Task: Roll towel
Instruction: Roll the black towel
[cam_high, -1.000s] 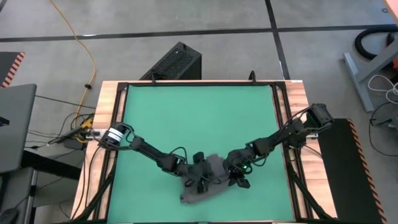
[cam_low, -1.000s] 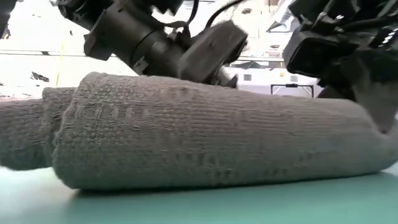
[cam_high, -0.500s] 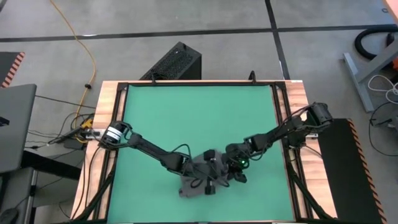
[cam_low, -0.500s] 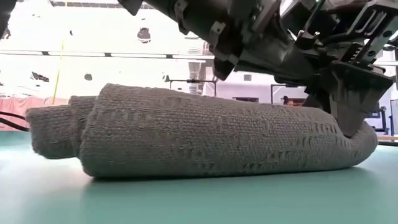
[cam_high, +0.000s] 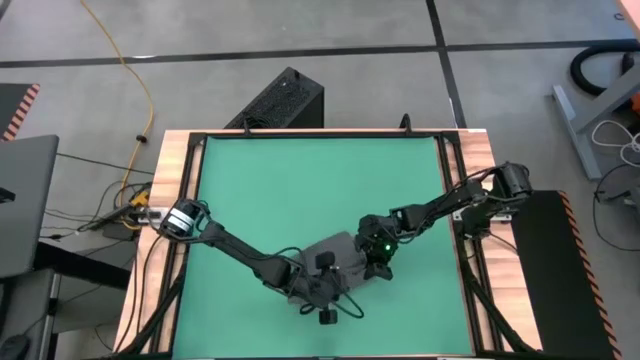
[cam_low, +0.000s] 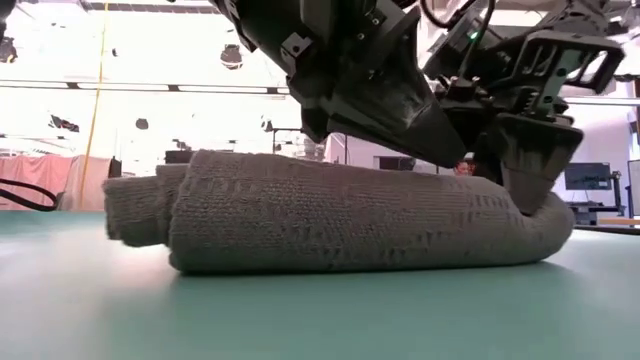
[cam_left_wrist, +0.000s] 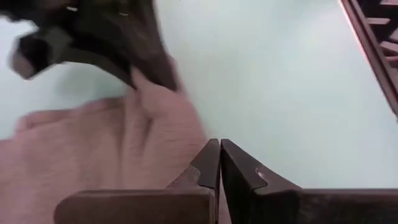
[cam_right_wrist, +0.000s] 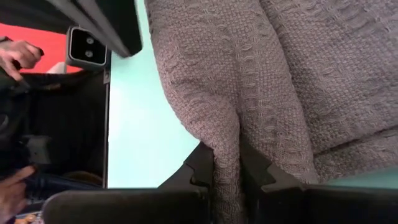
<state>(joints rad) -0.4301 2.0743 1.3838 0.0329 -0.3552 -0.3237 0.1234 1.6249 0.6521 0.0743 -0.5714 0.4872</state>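
Near my edge of the counter I see the towel lying rolled, its middle hidden under both arms, the left tool closed empty above it, the right tool pinching a fold.

I see the towel, a dark grey cloth with a knitted, matte surface. It is rolled into a thick tube and lies flat on its side, in the near middle part of the table. At its left end the layers show as rounded folds. Its right end curves slightly upward.
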